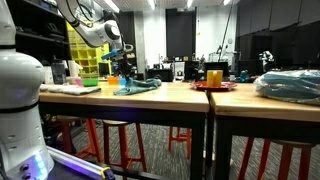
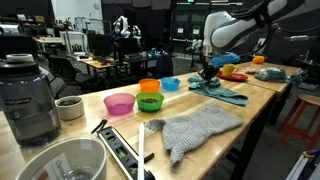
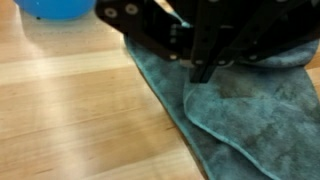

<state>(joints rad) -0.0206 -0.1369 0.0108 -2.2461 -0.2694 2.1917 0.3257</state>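
Fingertips of your black Robotiq gripper (image 3: 205,70) are pressed together on a raised fold of the teal terry-cloth towel (image 3: 250,120), so you are holding fabric, with only that pinched ridge between the jaws. The towel lies on the pale wooden tabletop (image 3: 70,110) directly beneath the gripper and spreads away from the fingertips toward the lower edge of the wrist view.

As I judge it, the main risk is the grip itself. It looks shallow and takes only a thin ridge, so a quick lift could let the cloth slip free. Pulling sideways would drag the rest of the towel over the wood. The round light-blue plastic bowl (image 3: 55,8) sits near the gripper, just past the towel's edge, and could be nudged if trailing cloth swept that way.

You cannot see where the pads meet the fabric because the gripper's body covers that spot, so the number of layers caught is unclear. The bowl is cut off by the frame edge, and the towel's far end runs out of the wrist view. In both exterior views the fingers are too small and dark to read.
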